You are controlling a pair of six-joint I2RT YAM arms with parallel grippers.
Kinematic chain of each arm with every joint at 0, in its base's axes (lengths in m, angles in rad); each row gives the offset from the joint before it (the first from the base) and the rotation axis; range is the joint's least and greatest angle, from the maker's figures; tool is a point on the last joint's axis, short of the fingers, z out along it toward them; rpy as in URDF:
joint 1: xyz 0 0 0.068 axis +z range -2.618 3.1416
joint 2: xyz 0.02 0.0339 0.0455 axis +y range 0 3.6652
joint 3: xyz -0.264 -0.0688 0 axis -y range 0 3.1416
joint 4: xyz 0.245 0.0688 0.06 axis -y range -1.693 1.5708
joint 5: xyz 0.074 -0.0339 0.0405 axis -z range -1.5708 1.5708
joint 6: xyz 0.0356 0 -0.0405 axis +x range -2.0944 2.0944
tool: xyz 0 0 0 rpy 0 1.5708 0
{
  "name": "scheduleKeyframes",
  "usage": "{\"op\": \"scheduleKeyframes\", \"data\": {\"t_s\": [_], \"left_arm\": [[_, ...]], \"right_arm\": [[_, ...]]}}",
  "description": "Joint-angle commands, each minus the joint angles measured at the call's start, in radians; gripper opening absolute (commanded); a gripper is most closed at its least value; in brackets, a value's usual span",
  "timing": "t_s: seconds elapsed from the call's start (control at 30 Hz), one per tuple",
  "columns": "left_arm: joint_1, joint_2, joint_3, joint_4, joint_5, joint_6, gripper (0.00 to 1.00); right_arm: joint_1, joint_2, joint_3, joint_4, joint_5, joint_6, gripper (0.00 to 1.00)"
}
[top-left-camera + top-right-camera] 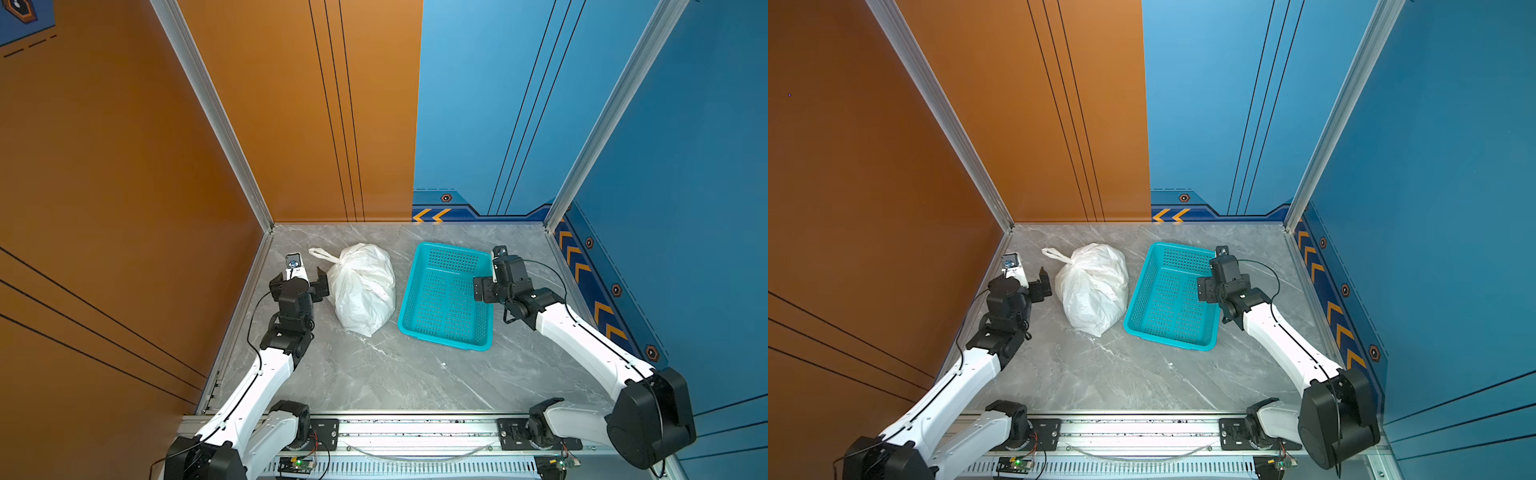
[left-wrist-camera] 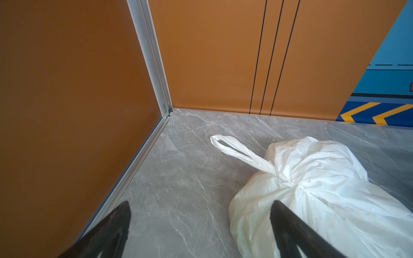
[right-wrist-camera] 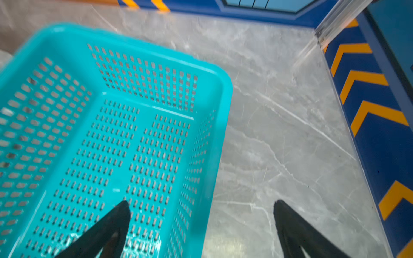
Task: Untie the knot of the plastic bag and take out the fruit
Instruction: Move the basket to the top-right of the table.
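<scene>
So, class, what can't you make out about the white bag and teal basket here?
- Fruit: covered by the crinkly white plastic bag in top and left wrist views.
- Bunched white knot: too small in both top views; turns unclear in left wrist view.
- Teal perforated plastic basket: blurred and cut off by the right wrist view's edge.

- Plastic bag (image 1: 363, 286) lying tied shut on grey table (image 1: 374, 374); knot (image 1: 338, 262) at its 11 o'clock, handle loop (image 1: 320, 252) pointing toward 10.
- Teal basket (image 1: 446, 337) just beside bag, at 3 o'clock.
- Left gripper (image 1: 299, 277) at bag's 9 o'clock, jaws apart.
- Right gripper (image 1: 492, 279) over basket's 3 o'clock rim.
</scene>
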State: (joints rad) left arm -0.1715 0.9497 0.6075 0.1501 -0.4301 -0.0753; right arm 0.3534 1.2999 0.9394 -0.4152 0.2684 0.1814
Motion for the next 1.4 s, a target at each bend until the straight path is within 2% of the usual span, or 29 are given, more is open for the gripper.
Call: {"op": "scheduleKeyframes", "data": {"t_s": [0.0,0.07,0.33,0.43,0.53,0.63,0.8,0.97,1.1,1.23,1.37], "left_arm": [[0.000,-0.003,0.062,-0.244,0.100,-0.099,0.98],[-0.010,0.001,0.074,-0.257,0.139,-0.125,0.98],[-0.042,0.050,0.108,-0.295,0.240,-0.214,0.98],[-0.084,0.068,0.117,-0.305,0.258,-0.239,0.98],[-0.147,0.087,0.134,-0.317,0.260,-0.254,0.98],[-0.216,0.118,0.162,-0.330,0.265,-0.264,0.98],[-0.300,0.154,0.185,-0.372,0.296,-0.307,0.98],[-0.351,0.169,0.184,-0.374,0.334,-0.348,0.98],[-0.378,0.173,0.171,-0.376,0.332,-0.360,0.98],[-0.390,0.158,0.149,-0.376,0.311,-0.375,0.98],[-0.391,0.135,0.132,-0.380,0.297,-0.379,0.98]], "right_arm": [[0.003,0.039,0.039,-0.245,0.072,0.031,1.00],[-0.010,0.053,0.047,-0.272,0.102,0.023,1.00],[-0.162,0.135,0.136,-0.330,0.084,-0.015,1.00],[-0.200,0.167,0.174,-0.340,0.083,-0.037,1.00],[-0.192,0.179,0.219,-0.358,0.057,-0.045,1.00],[-0.114,0.142,0.254,-0.361,0.006,-0.021,1.00],[0.103,0.137,0.328,-0.363,-0.026,0.096,1.00],[0.291,0.262,0.395,-0.283,-0.117,0.190,0.99],[0.392,0.410,0.476,-0.261,-0.133,0.216,0.96],[0.426,0.523,0.539,-0.257,-0.115,0.219,0.89],[0.426,0.580,0.558,-0.259,-0.116,0.207,0.73]]}}
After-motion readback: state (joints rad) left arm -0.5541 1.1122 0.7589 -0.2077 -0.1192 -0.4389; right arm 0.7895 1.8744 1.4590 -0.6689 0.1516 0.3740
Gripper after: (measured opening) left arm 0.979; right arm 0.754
